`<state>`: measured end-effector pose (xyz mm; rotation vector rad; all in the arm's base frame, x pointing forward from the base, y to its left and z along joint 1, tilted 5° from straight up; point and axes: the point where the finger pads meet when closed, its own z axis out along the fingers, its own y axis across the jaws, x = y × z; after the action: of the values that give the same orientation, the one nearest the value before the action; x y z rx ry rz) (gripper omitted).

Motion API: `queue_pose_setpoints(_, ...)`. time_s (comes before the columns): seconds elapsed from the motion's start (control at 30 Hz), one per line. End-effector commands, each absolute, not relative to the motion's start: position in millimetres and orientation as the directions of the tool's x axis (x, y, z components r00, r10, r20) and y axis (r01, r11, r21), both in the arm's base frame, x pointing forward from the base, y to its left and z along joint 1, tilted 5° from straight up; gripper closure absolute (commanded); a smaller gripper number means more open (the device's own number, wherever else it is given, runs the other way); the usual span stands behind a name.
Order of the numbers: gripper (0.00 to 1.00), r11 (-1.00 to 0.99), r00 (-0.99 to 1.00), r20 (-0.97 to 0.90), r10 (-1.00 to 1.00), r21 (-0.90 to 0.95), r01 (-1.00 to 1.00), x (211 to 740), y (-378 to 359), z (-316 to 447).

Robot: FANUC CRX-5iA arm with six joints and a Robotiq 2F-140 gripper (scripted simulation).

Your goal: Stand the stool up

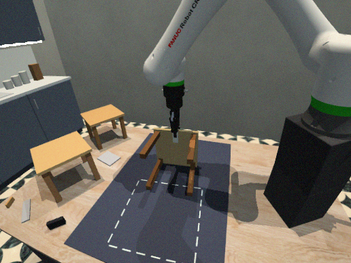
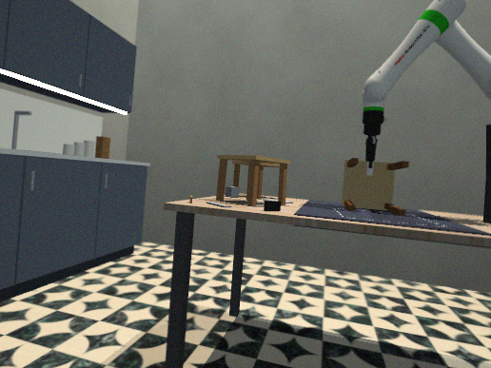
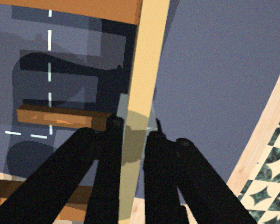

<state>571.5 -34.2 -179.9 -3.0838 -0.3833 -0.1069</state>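
Note:
The knocked-over stool (image 1: 173, 148) lies on its side on the dark mat (image 1: 163, 199), its tan seat board upright and its brown legs pointing toward the camera. It sits at the far edge of the dashed rectangle (image 1: 156, 216), with two leg ends over the line. It also shows in the exterior view (image 2: 368, 185). My gripper (image 1: 175, 136) points straight down onto the top edge of the seat. In the wrist view the black fingers are closed on both faces of the thin seat board (image 3: 146, 78).
Two upright stools (image 1: 102, 115) (image 1: 59, 150) stand at the left of the table. A white tile (image 1: 109, 158), a black block (image 1: 56, 222), a grey strip (image 1: 26, 210) and a small brown block (image 1: 9, 202) lie near them. The robot's black base (image 1: 309, 172) stands at the right.

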Motion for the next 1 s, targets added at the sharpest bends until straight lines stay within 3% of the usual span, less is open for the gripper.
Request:
queue_pose_setpoints(0.0,0.90,-0.969,0.967,0.074,0.243,-0.023,0.246,572.3,-34.2,-179.2)
queue_pose_setpoints(0.97,0.90,-0.966,0.967,0.074,0.243,0.104,0.235,564.3,-9.7,-154.8)
